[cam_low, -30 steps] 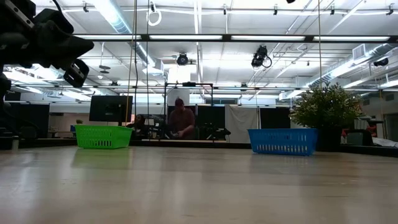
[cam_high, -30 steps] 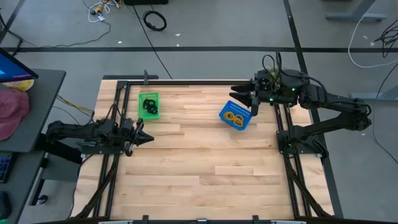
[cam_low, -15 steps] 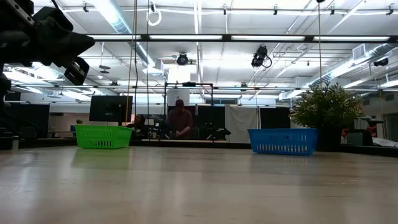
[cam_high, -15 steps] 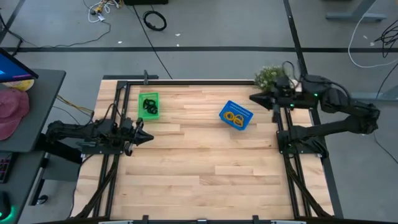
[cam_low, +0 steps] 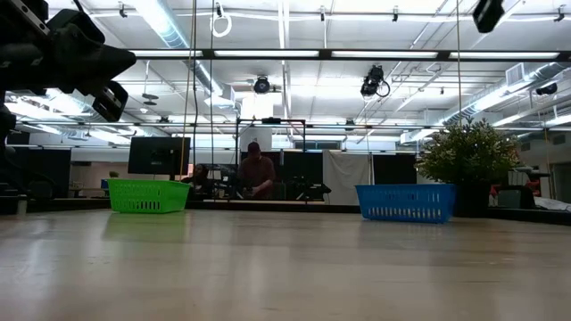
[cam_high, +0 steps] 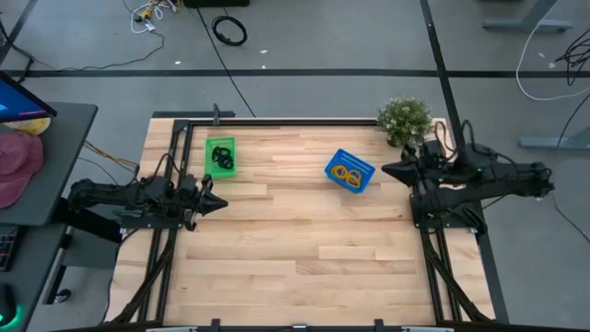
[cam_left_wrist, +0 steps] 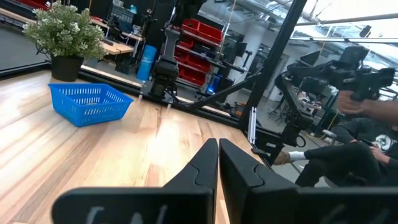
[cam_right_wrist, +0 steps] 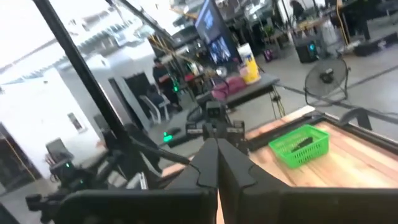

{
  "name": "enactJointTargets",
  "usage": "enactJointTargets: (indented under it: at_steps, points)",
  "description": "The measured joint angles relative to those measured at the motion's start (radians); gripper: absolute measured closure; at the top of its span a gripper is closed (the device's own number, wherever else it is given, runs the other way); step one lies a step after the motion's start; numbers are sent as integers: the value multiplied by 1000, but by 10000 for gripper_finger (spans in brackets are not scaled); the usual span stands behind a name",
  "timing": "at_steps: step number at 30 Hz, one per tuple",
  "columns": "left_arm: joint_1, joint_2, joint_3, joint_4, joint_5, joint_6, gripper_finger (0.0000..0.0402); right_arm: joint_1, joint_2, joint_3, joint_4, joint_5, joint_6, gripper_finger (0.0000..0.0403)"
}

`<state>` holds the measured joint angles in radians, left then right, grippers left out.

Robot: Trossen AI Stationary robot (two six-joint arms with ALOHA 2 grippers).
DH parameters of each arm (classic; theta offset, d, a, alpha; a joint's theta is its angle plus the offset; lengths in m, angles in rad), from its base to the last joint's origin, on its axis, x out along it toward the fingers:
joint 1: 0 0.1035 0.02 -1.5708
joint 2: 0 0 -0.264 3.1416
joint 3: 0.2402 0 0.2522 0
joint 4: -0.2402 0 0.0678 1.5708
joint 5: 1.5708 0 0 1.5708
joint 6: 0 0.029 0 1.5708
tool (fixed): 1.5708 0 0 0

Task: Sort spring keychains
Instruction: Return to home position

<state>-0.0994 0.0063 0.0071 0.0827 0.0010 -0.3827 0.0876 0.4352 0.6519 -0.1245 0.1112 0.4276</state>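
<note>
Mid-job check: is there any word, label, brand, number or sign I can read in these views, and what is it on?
No text can be read in any view.
Blue basket and green basket: no labels show.
Left pincer: faint pale marks on its body near the camera, too blurred to read.
Screen beyond the table in the right wrist view: lit, too small to read.

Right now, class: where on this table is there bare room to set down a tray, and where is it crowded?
Free: the near half of the table, between left arm and right arm; also the strip between green bin and blue bin. Crowded: the far right corner, where blue bin, plant and right arm cluster.
</note>
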Motion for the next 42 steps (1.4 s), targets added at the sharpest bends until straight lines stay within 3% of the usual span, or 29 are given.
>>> enactJointTargets:
  at_steps: [15, 24, 38, 42]
  points:
    - [0, 0, 0, 1, 0, 0, 383, 26, -432, -197, -8, 24, -49, 403]
    - [0, 0, 0, 0, 0, 0, 383, 25, -434, -318, 34, 27, -84, 403]
    - [0, 0, 0, 0, 0, 0, 383, 24, -435, -636, 530, 24, -149, 403]
    - [0, 0, 0, 0, 0, 0, 383, 7, -435, -636, 499, 47, -174, 403]
